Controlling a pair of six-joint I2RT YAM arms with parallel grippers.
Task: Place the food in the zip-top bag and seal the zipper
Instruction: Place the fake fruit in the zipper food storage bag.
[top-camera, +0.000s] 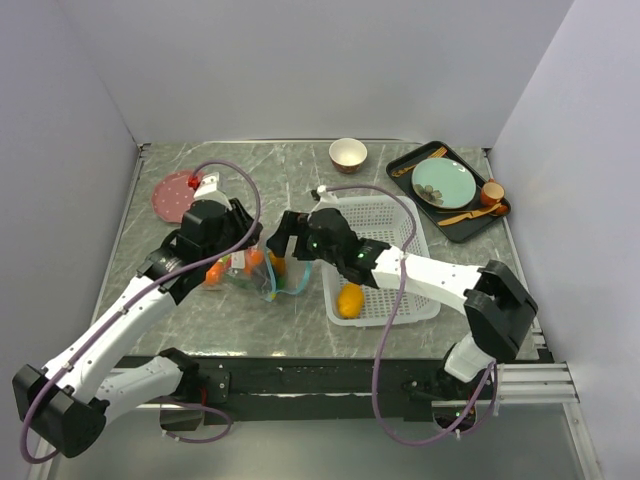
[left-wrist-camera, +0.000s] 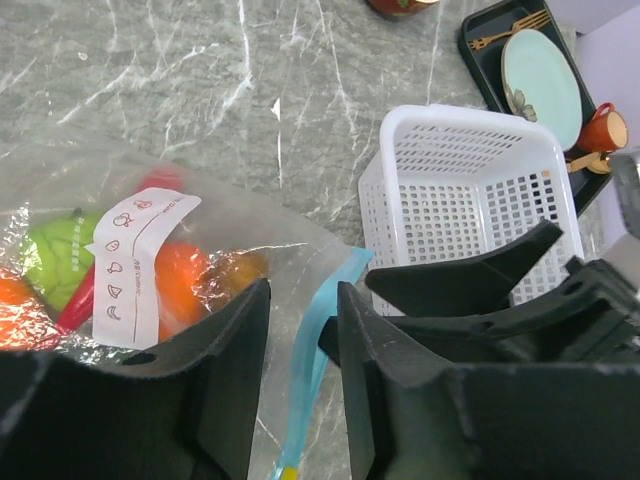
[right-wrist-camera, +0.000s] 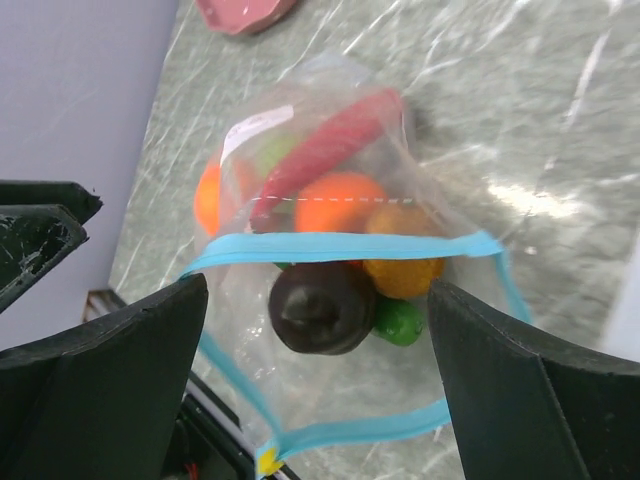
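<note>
Near mid-table in the overhead view: a clear bag (top-camera: 262, 272), lying on its side, mouth turned toward 3 o'clock, flanked by both grippers. Blue zipper (right-wrist-camera: 340, 247) unsealed, pulled into a wide gaping loop. Visible through the plastic: an orange (right-wrist-camera: 335, 203), a second orange (right-wrist-camera: 210, 195), a red chili (right-wrist-camera: 330, 150), a yellow-brown fruit (right-wrist-camera: 400, 265), a lumpy green piece (left-wrist-camera: 55, 255). Right in the mouth, between the two runs of zipper: a dark round fruit (right-wrist-camera: 322, 305), with a small green piece (right-wrist-camera: 400, 322) touching it at its 3 o'clock in the right wrist view. On the bag's upper face, a white label (left-wrist-camera: 140, 255).

Left gripper (left-wrist-camera: 302, 290) reaching in from 9 o'clock over the bag, fingers released and slightly parted, hovering short of the zipper's end. Contact with the plastic: impossible to tell. Right gripper (right-wrist-camera: 318, 290) reaching in from 3 o'clock, fingers released and spread wide, one on either side of the gaping mouth, grasping nothing.

Just beside the bag at its 3 o'clock: a white basket (left-wrist-camera: 460, 170), with a yellow fruit (top-camera: 350, 300) at its 6 o'clock end, outside the bag. At 12 o'clock on the table, a bowl (top-camera: 347, 153). At 2 o'clock, a black tray (top-camera: 400, 165) bearing a teal plate (top-camera: 443, 183), a small cup (top-camera: 492, 191) and wooden cutlery (top-camera: 468, 214). At 10 o'clock, a pink plate (top-camera: 175, 197).
</note>
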